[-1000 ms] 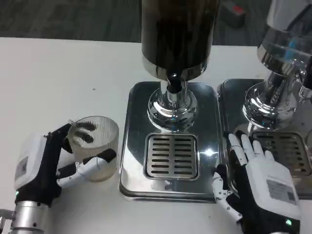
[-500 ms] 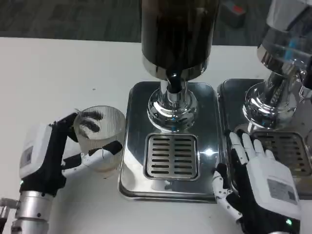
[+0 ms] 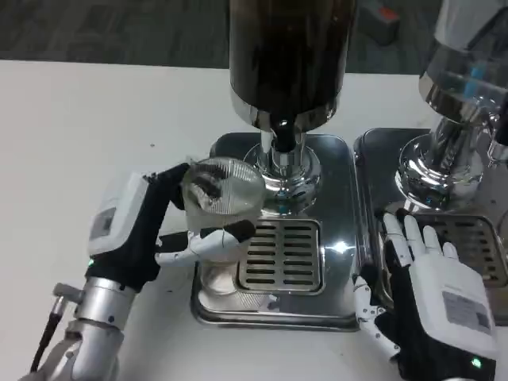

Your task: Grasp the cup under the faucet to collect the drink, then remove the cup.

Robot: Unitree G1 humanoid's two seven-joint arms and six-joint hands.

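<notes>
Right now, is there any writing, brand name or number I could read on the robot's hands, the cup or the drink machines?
No text can be read anywhere.
Left hand: a grey label on its white back, too blurred to read.
Right hand: a grey label with faint lines of print, too small to read.
Cup: no writing visible.
Drink machine: no visible label.

The setting reads as an office or laboratory test area arranged as a drink station. A plain white table [image 3: 87, 119] carries two beverage dispensers: one with a dark tank [image 3: 287, 55] above a faucet [image 3: 282, 139], and a second chrome unit [image 3: 460, 103] to its right. Each stands on a polished steel drip tray [image 3: 337, 222] with a slotted grille [image 3: 282, 254]. Beyond the table lies grey commercial carpet [image 3: 95, 32] (short-pile, patterned).
</notes>
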